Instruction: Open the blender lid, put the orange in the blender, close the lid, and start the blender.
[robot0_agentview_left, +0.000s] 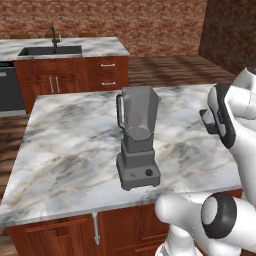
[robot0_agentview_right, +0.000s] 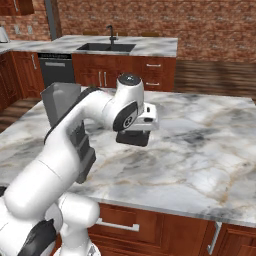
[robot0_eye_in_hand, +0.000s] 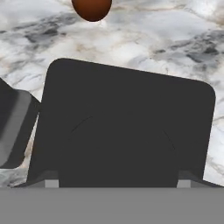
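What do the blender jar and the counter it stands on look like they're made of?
Tall tapered grey blender jar: probably smooth plastic or smoked glass, plain grey and faintly see-through. White grey-veined countertop: looks like polished marble, going by the veining and soft sheen.

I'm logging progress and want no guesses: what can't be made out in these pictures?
- Orange: hand view, cut off by the top edge; stem spot not visible.
- Blender: right base view, the arm hides part of the jar and base.
- Lid: left base view, mostly behind the arm; whether it touches the counter is unclear.
- Gripper: hand view, fingertips barely show at the lid's edges.
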